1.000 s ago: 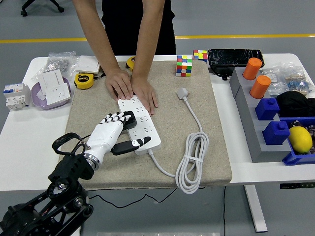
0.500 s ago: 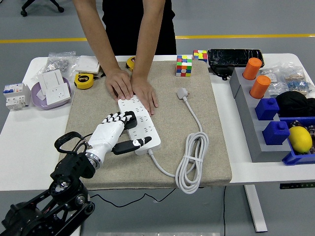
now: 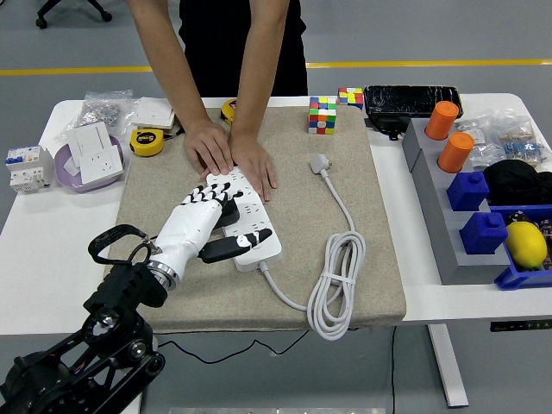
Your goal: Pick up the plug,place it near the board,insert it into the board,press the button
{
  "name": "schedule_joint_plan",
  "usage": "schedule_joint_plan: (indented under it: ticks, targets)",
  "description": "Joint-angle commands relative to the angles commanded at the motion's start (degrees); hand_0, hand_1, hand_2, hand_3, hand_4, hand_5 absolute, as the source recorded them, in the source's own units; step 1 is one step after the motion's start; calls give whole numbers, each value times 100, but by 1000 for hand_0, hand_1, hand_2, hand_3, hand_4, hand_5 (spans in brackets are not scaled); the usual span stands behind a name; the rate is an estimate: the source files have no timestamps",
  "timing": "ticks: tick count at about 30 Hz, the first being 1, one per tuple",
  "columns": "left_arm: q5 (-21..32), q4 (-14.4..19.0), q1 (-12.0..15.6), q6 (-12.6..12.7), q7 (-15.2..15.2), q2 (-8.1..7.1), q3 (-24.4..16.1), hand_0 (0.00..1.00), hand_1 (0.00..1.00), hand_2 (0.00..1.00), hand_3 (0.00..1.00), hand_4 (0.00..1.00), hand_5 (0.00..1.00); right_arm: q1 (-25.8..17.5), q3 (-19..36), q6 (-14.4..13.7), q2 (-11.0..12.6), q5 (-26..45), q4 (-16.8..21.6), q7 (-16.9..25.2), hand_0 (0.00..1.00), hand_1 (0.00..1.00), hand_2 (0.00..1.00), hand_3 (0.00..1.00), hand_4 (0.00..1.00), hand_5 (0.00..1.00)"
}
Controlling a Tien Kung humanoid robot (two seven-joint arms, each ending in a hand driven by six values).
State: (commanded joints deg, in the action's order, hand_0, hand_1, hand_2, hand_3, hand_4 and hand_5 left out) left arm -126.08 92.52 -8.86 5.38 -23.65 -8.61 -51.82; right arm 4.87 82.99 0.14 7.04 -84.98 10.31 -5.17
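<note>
White board (image 3: 255, 226) — beige mat (image 3: 345, 164)

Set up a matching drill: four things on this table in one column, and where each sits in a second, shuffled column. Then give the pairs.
Things
1. power strip
2. white plug
3. coiled white cable
4. yellow tape measure

Places
A. looped at the mat's near right part
B. under the person's two hands at its far end, with the robot's left hand on it
C. on the bare table just off the mat's far left corner
D. lying free on the mat, right of the person's hands

Pairs: 1-B, 2-D, 3-A, 4-C
</note>
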Motion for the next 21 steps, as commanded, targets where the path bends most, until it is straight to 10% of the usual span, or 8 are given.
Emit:
schedule_joint_plan:
  ticks: [3, 4, 14, 21]
  targets:
    - [173, 353, 0, -433, -220, -41, 69, 913, 876, 832, 893, 998, 929, 2, 19, -1, 1, -11, 0, -4, 873, 747, 735, 765, 998, 843]
    - [83, 526, 2, -617, -316, -71, 125, 221, 152, 256, 900, 747, 319, 7, 14, -1, 4, -3, 0, 0, 874, 746, 736, 765, 998, 842]
    - [253, 941, -64, -1573, -691, -128, 171, 156, 51, 164, 864, 574, 160, 13, 26, -1, 7, 0, 0, -3, 873, 745, 736, 765, 998, 844]
    - [100, 825, -117, -1682, -719, -69, 248, 145, 51, 157, 898, 488, 96, 21, -11, -5, -1, 39, 0, 3, 873, 745, 735, 765, 998, 844]
